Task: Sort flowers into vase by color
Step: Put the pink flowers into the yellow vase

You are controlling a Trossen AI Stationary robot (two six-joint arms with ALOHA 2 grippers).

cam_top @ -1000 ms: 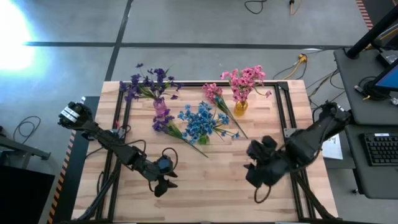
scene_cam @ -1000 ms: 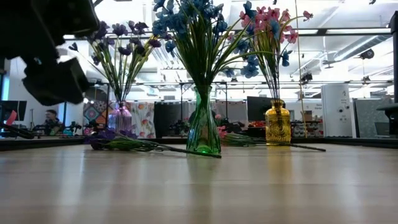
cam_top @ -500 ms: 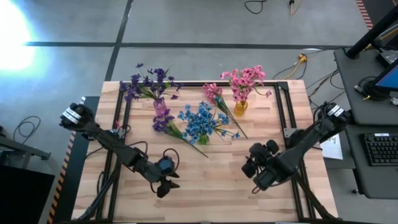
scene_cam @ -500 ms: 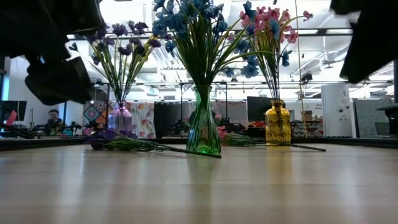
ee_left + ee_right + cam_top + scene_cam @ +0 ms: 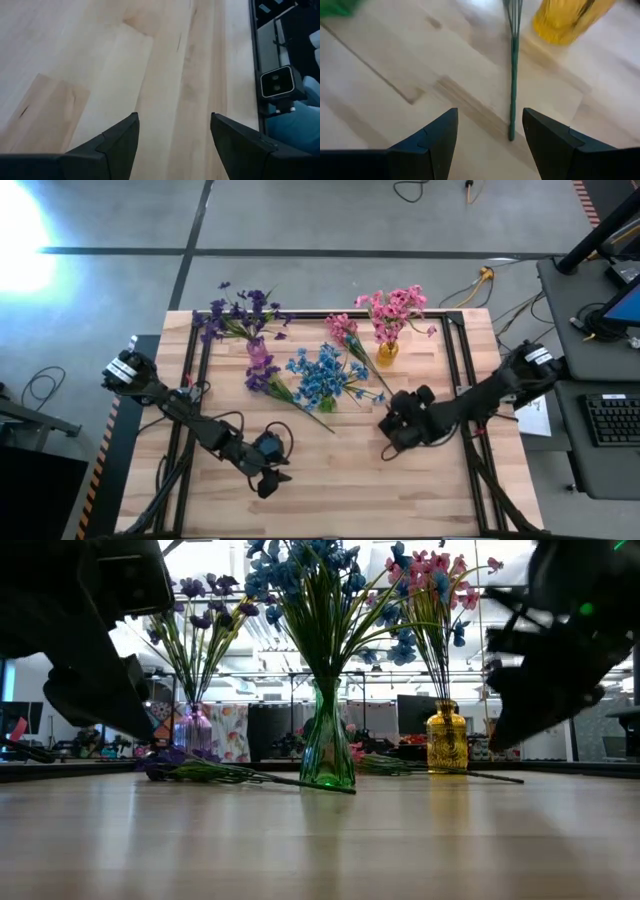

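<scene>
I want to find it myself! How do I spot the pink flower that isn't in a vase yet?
Find the yellow vase at the table's far edge. The loose pink flower lies flat just left of it. Unlike the upright pink bunch, its green stem rests on the wood.

pink flowers, yellow vase, blue flowers
</scene>
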